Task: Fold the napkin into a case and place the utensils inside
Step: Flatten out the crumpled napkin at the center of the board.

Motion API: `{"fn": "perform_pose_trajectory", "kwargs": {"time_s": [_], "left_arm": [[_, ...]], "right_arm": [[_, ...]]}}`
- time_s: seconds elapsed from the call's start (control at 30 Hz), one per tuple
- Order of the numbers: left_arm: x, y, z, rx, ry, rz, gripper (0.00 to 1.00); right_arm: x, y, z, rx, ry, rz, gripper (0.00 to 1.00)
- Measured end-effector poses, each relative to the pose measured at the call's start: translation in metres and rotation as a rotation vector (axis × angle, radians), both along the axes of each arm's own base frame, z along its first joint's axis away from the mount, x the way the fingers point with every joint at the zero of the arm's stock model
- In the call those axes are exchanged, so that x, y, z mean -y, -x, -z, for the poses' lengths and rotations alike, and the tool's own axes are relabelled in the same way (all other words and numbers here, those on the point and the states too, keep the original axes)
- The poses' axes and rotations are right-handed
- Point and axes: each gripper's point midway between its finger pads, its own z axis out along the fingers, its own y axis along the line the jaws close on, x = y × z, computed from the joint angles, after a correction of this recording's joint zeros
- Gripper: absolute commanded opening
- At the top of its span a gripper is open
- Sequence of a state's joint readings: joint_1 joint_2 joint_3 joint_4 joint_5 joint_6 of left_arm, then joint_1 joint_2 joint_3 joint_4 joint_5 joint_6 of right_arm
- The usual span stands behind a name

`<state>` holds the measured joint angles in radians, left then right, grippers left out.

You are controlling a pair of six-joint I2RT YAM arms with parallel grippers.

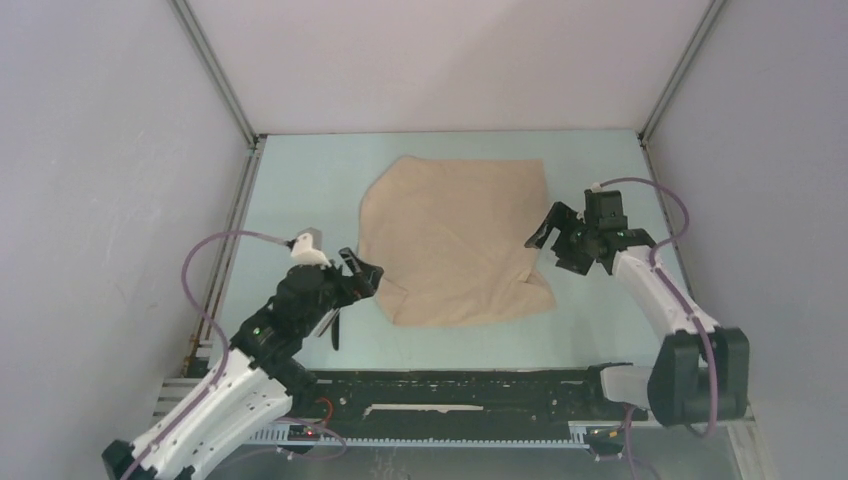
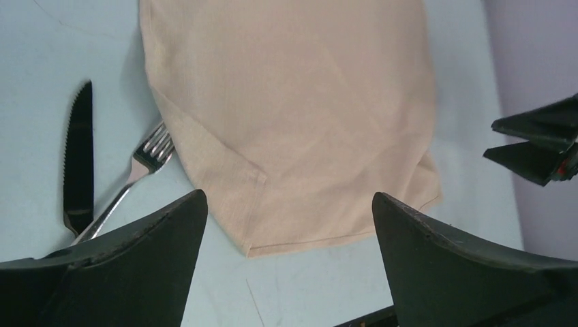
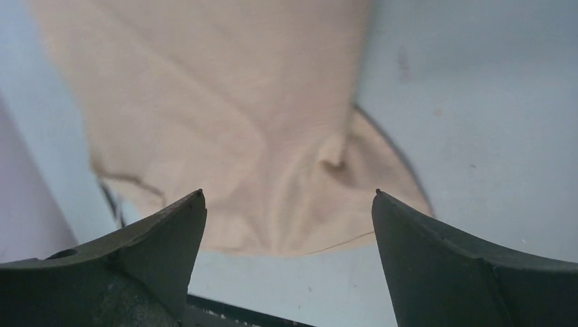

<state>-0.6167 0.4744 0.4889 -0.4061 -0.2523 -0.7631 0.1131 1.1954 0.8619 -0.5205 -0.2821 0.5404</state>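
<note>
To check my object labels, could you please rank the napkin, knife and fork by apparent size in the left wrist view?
1. The napkin, largest by far.
2. The knife and fork: similar in length; the fork's handle end is hidden, so unranked.

No text, label, brand mark, number or sign can be read anywhere in the three views; every surface is plain.
</note>
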Motion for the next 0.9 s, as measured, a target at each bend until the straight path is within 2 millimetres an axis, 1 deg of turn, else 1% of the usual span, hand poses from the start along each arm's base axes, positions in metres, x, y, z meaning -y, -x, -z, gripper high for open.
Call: {"fn": "perform_pose_trajectory", "kwargs": {"time_s": [0.03, 0.07, 0.13, 0.2, 0.27, 0.33, 0.4, 0.47, 0.53, 0.63, 0.77, 0.83, 0.9], "left_arm": [[0.005, -0.003, 0.007, -0.039, -0.021, 0.014, 0.98], [0.010, -0.005, 0.013, -0.070, -0.035, 0.027, 0.98], [0.019, -0.007, 0.029, -0.134, -0.061, 0.057, 0.94], [0.025, -0.007, 0.046, -0.198, -0.085, 0.080, 0.90], [0.031, -0.007, 0.057, -0.238, -0.096, 0.104, 0.89], [0.037, -0.008, 0.062, -0.257, -0.095, 0.125, 0.86], [0.042, -0.008, 0.061, -0.262, -0.087, 0.147, 0.84], [0.048, -0.011, 0.054, -0.248, -0.068, 0.165, 0.81], [0.054, -0.013, 0.045, -0.225, -0.046, 0.181, 0.78], [0.057, -0.015, 0.041, -0.209, -0.033, 0.195, 0.74], [0.060, -0.014, 0.039, -0.206, -0.027, 0.212, 0.72], [0.060, -0.014, 0.039, -0.205, -0.027, 0.213, 0.71], [0.060, -0.014, 0.039, -0.203, -0.028, 0.213, 0.71]], "right_arm": [[0.008, -0.005, 0.013, -0.047, 0.016, 0.051, 0.98], [0.014, -0.004, 0.026, -0.099, 0.034, 0.086, 0.98], [0.022, 0.002, 0.044, -0.172, 0.074, 0.122, 0.90], [0.031, 0.002, 0.056, -0.203, 0.119, 0.138, 0.86], [0.037, -0.001, 0.066, -0.239, 0.154, 0.143, 0.86], [0.041, -0.013, 0.076, -0.272, 0.188, 0.143, 0.86], [0.042, -0.027, 0.084, -0.273, 0.200, 0.137, 0.85], [0.043, -0.038, 0.089, -0.260, 0.206, 0.131, 0.82], [0.045, -0.049, 0.091, -0.251, 0.197, 0.130, 0.79], [0.053, -0.086, 0.091, -0.212, 0.181, 0.148, 0.73], [0.060, -0.131, 0.094, -0.169, 0.170, 0.159, 0.69], [0.061, -0.142, 0.099, -0.170, 0.167, 0.159, 0.68], [0.059, -0.154, 0.104, -0.170, 0.164, 0.156, 0.65]]}}
